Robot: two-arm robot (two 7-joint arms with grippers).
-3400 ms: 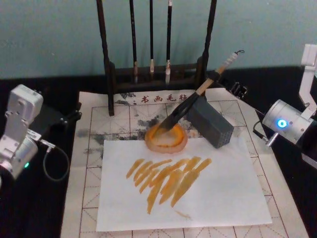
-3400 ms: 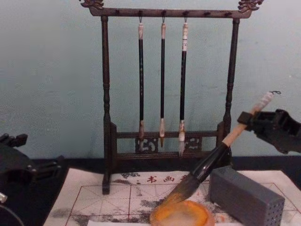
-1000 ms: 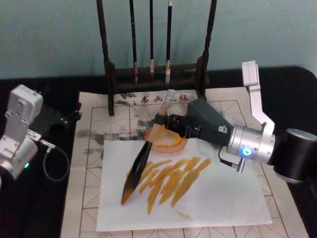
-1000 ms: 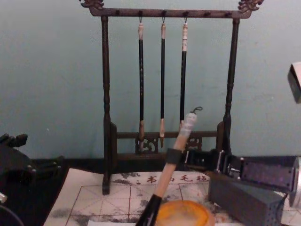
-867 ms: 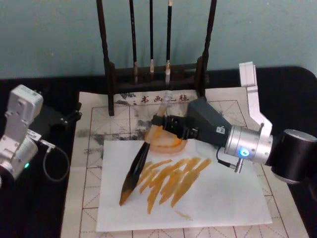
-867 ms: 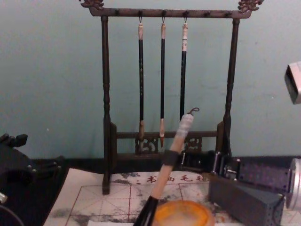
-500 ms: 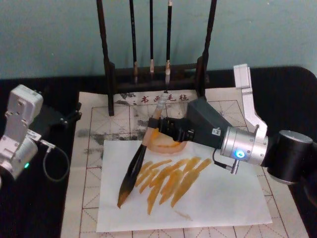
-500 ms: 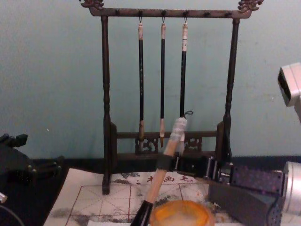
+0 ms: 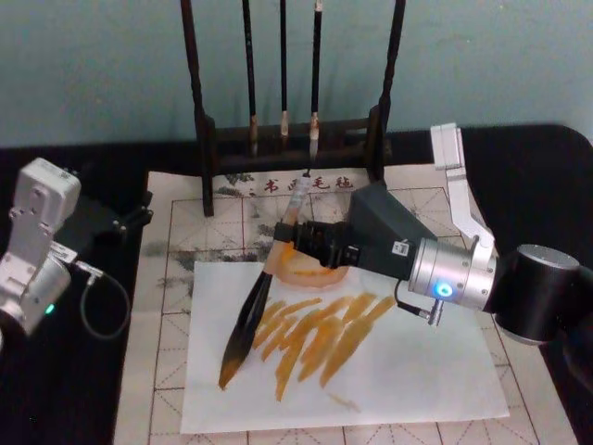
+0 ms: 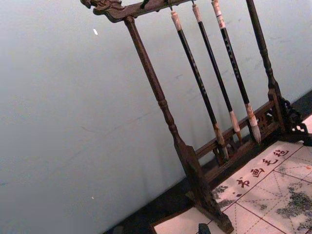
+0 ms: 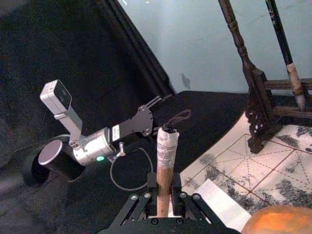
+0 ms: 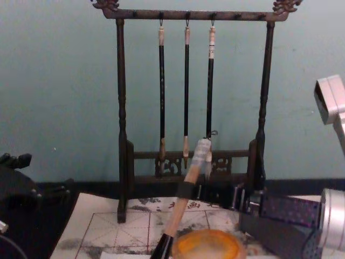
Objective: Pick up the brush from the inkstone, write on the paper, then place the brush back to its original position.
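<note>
The big brush with the light wooden handle point(image 9: 252, 311) leans, dark tip on the white paper point(image 9: 417, 366), in the head view. The right gripper point(image 9: 289, 234) squeezes its handle, and the left arm point(image 9: 37, 236) is parked aside. From the chest, the round orange inkstone dish point(image 12: 207, 245) sits beside it. Best to press lightly and pull slowly.

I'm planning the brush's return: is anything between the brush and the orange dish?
Nothing visible does. The right end effector holds the brush tilted, its handle passing the left rim of the dish.
</note>
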